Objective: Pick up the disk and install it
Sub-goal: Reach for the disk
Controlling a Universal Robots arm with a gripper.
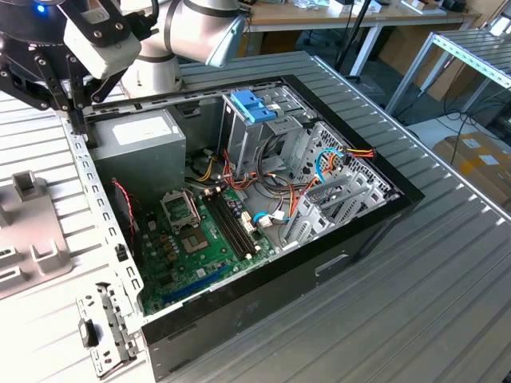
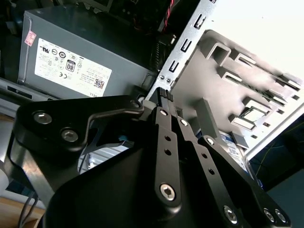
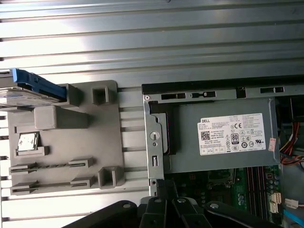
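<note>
Ribbed metal bench (image 1: 447, 303); gripper (image 1: 76, 112) upper left of exterior view, fingers closed on nothing, above PC case (image 1: 263, 295) rear edge; disk (image 3: 33, 88) lies on grey fixture (image 3: 95, 142), far side from case, well apart from fingers

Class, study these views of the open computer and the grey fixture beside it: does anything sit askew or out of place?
Only the disk: in the first wrist view it lies skewed on the grey fixture, its blue edge angled to the fixture's straight sides. No damage shows.
</note>
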